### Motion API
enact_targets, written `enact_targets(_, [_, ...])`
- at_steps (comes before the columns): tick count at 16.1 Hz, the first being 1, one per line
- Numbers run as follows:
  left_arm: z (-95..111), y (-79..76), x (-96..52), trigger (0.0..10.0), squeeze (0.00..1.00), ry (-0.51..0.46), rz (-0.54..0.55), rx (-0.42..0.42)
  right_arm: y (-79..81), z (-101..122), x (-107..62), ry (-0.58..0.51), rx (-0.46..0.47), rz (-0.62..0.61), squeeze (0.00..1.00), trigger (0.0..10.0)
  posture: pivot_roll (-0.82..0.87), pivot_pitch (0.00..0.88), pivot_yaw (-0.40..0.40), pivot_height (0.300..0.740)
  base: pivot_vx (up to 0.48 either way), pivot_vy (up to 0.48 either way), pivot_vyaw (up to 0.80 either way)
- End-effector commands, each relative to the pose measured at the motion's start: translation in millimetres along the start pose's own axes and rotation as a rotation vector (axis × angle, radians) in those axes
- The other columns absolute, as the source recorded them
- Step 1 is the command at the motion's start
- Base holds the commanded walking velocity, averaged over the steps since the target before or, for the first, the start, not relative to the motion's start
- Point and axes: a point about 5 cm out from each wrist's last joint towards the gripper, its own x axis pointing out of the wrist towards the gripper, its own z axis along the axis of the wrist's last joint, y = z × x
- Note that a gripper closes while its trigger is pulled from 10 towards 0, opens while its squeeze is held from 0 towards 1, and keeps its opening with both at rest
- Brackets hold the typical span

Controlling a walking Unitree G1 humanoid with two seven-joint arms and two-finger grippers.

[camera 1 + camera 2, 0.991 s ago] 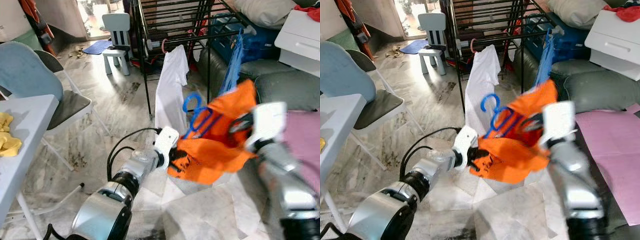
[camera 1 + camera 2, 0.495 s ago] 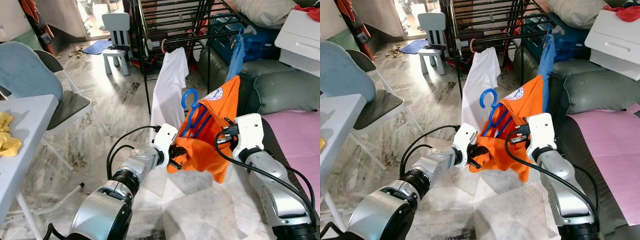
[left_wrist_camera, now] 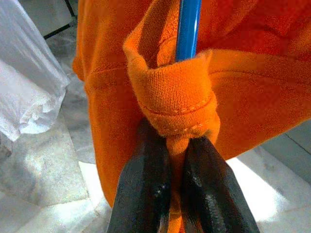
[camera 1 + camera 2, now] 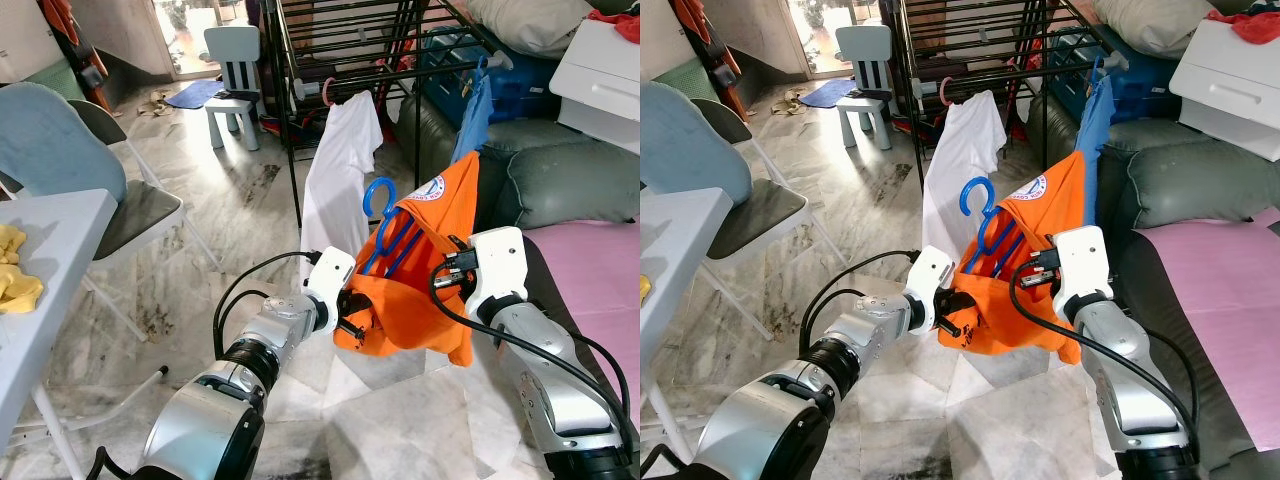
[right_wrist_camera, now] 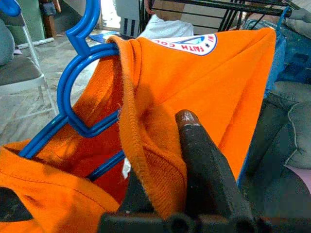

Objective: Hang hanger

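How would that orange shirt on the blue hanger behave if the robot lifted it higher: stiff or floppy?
Probably floppy: the orange shirt sags and folds between the left tool and right tool, both pinching bunched cloth. It looks light, since thin fingers carry it. The blue hanger sits loosely in the neck, so it might slip or swing when moved.

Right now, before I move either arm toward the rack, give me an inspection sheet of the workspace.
Surface: grey marble floor, stained.
Job's things: orange cotton shirt on blue plastic hanger, held short of the black metal drying rack.
Clutter: white shirt and blue cloth hang on the rack.
Grippers: left gripper shut on shirt collar; right gripper shut on the collar.
Cables: black cables loop off the left wrist.
Surroundings: grey folding chair, white table, dark sofa.
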Motion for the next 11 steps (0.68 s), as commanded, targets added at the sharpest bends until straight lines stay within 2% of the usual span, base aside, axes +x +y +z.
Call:
enact_targets(1, [16.4, 3.5, -0.9, 0.0, 0.00, -0.052, 0.015, 0.005, 3.4, 5.8, -0.3, -0.021, 0.000, 0.020, 0.00, 0.0, -0.06, 0.000, 0.042, 0.740, 0.000, 0.000, 0.00])
enact_targets(11, [16.4, 3.5, -0.9, 0.0, 0.00, -0.052, 0.015, 0.005, 3.4, 5.8, -0.3, -0.021, 0.000, 0.020, 0.00, 0.0, -0.06, 0.000, 0.042, 0.740, 0.000, 0.000, 0.00])
